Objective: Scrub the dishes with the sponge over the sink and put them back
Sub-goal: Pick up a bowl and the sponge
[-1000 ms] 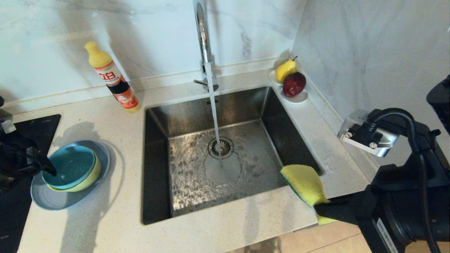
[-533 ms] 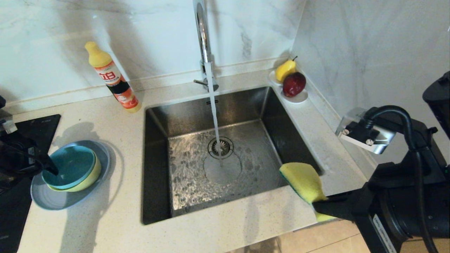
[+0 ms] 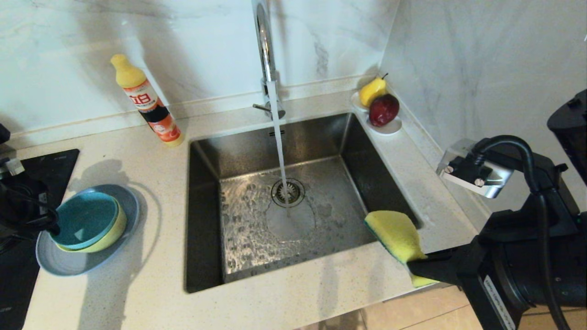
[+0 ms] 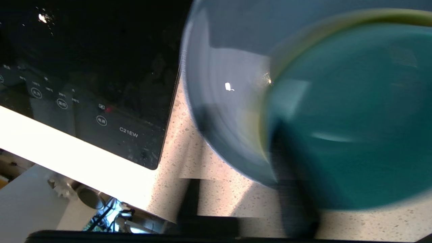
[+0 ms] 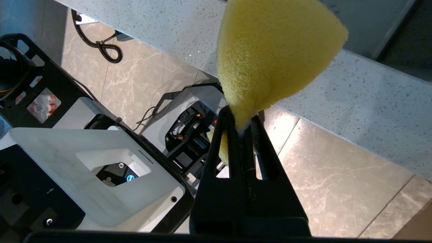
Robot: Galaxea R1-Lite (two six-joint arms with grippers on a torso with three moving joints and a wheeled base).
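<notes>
head view: right tool [image 3: 415, 270] pinches sponge [image 3: 395, 233] over sink [image 3: 206, 256] corner.

Two bowls are counted, a teal-blue bowl [image 3: 82, 220] nested in a yellow-green bowl [image 3: 106, 236], both stacked on one grey-blue plate [image 3: 69, 263] left of the sink [image 3: 321, 137]. One sponge [image 3: 396, 233], one detergent bottle [image 3: 146, 101], one faucet [image 3: 263, 41], one white fruit dish [image 3: 390, 127] and two fruits, a pear [image 3: 370, 91] and a red fruit [image 3: 384, 110], are counted.

"C21EW" on black cooktop panel [image 4: 128, 131]; bottle label [image 3: 149, 103] probably unreadable.
</notes>
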